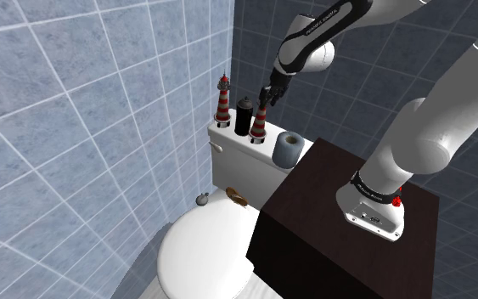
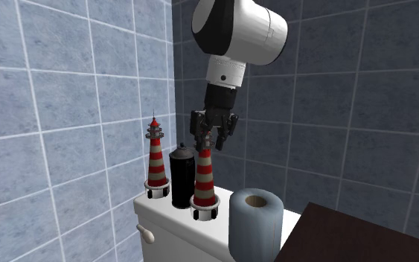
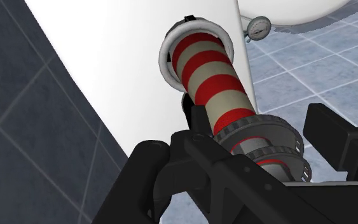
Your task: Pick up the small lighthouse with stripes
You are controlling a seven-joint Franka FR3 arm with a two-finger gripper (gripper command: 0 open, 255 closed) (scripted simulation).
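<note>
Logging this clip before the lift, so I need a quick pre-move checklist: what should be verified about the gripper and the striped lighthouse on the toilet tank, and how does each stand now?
1. Position: gripper at the top of the near lighthouse: ok.
2. Standing upright on the tank: ok.
3. Firm hold on it: cannot tell.
4. Room beside the black can for a straight lift: cannot tell.
5. Apart from the paper roll: ok.
6. Smaller than the far lighthouse, which looks alike: cannot tell.

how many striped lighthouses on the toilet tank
2: a lighthouse at the wall end of the tank, a second lighthouse between the black can and paper roll, at the hand
</note>
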